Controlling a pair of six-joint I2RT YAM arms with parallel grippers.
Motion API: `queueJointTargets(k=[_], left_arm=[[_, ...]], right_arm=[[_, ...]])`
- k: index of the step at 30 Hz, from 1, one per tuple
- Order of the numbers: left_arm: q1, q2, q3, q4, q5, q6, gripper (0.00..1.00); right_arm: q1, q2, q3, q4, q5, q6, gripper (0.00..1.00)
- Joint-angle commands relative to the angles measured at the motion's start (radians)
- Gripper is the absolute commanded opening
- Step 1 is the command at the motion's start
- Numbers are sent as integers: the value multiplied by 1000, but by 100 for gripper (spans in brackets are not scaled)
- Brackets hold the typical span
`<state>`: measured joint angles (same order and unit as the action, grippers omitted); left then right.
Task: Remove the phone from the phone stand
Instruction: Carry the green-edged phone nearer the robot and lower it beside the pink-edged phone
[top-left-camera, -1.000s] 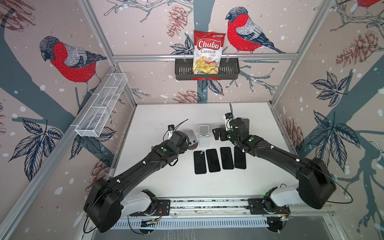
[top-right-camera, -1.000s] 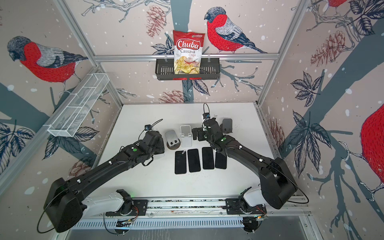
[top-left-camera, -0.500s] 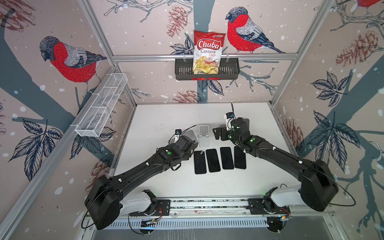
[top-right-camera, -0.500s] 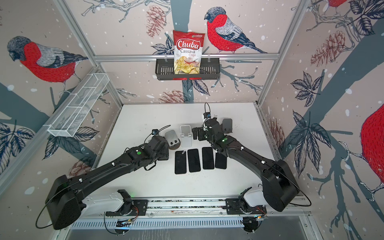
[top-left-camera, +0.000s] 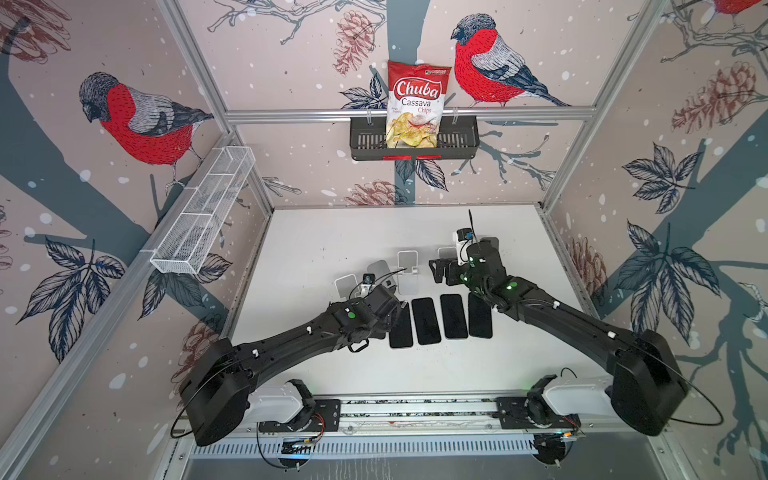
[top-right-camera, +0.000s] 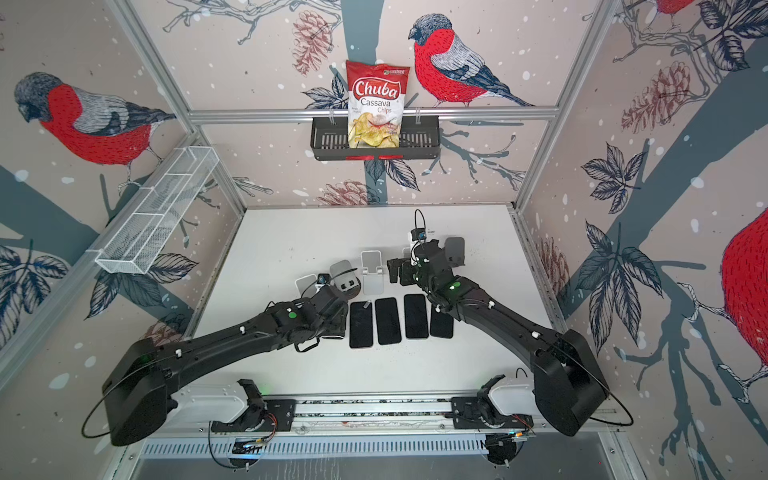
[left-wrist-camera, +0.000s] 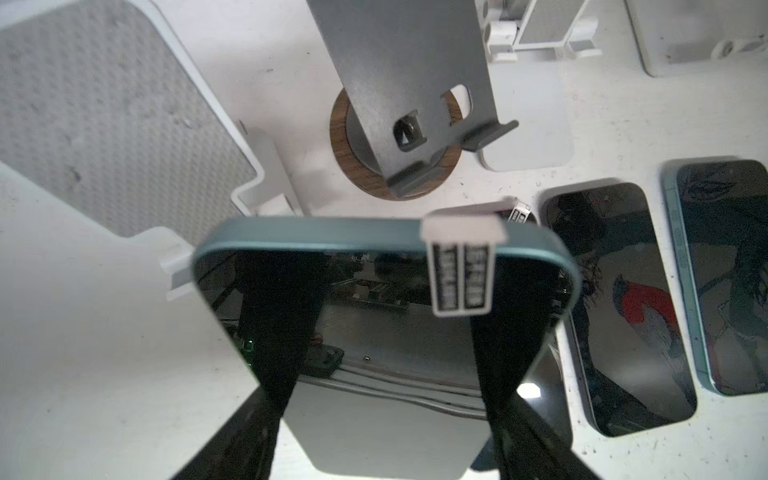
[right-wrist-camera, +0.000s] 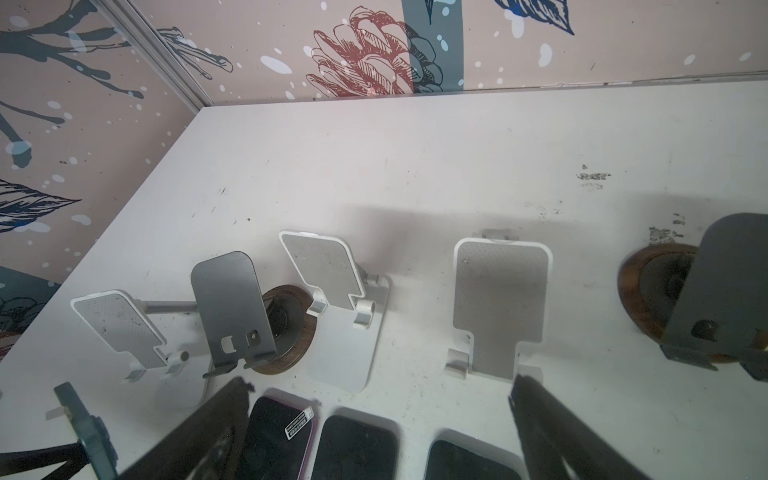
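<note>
The phone (left-wrist-camera: 386, 332), dark-screened with a teal edge and a white tag, is clamped by its long sides in my left gripper (left-wrist-camera: 386, 395). It hangs off the table, in front of an empty grey stand on a wooden disc (left-wrist-camera: 415, 104) and an empty white phone stand (left-wrist-camera: 104, 124). The right wrist view shows this phone edge-on (right-wrist-camera: 89, 436). In both top views my left gripper (top-left-camera: 390, 311) is at the left end of a row of several flat phones (top-left-camera: 426, 320). My right gripper (top-left-camera: 440, 272) hovers open over the stands, empty (right-wrist-camera: 378, 380).
Several empty stands line up behind the flat phones: white ones (right-wrist-camera: 324, 274) (right-wrist-camera: 500, 299) and another grey one (top-right-camera: 455, 249). A chips bag (top-left-camera: 417, 104) sits in a black basket on the back wall. A wire basket (top-left-camera: 203, 216) hangs on the left wall.
My left arm has drawn back from the stands toward the front and right, carrying the phone to the left end of the phone row. The right arm has barely moved.
</note>
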<state>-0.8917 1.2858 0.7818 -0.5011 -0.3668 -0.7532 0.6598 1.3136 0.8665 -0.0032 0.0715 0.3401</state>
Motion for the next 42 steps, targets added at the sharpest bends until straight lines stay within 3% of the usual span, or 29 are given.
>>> queueJointTargets(k=[1,23,42], left_arm=[[-14,13,-5,-4,0,-27,61],[-44,81,-71,18,56,-97,61],[-44,258,-21,25,76,-102,61]], right_arm=[[0,-21,-15,36,7,12,99],[1,-56,-63,49,25,20,99],[-9,-56,-76,58,29,17,99]])
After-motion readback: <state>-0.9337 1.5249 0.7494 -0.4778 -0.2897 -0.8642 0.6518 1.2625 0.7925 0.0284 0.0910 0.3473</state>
